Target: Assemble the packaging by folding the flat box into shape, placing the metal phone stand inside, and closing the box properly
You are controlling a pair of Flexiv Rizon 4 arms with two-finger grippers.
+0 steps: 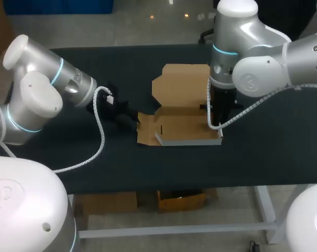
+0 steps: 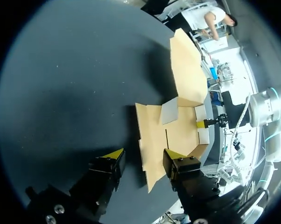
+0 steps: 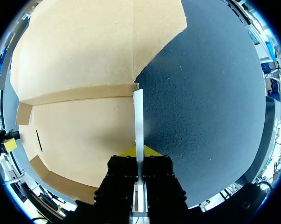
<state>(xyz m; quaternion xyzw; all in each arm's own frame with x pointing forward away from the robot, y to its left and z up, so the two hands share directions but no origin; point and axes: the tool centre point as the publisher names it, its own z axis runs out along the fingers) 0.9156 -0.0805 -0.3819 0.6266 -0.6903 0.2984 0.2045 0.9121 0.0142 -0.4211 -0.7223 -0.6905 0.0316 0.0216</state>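
Folding stage, is it, on that table (image 1: pixel 274 157)?

Yes, I'd judge. The cardboard box (image 1: pixel 182 113) lies half-formed at the middle: tan inside, lid panel flat, front wall raised. My right gripper (image 3: pixel 138 151) is pinched on the pale right side wall (image 3: pixel 138 119), holding it upright.

And next?

Probably the left flap (image 2: pixel 152 172). My left gripper (image 2: pixel 142 156) stands spread just beside it, holding nothing. No phone stand shows.

Overhead head camera and 2 close wrist cameras share box (image 1: pixel 182 89).
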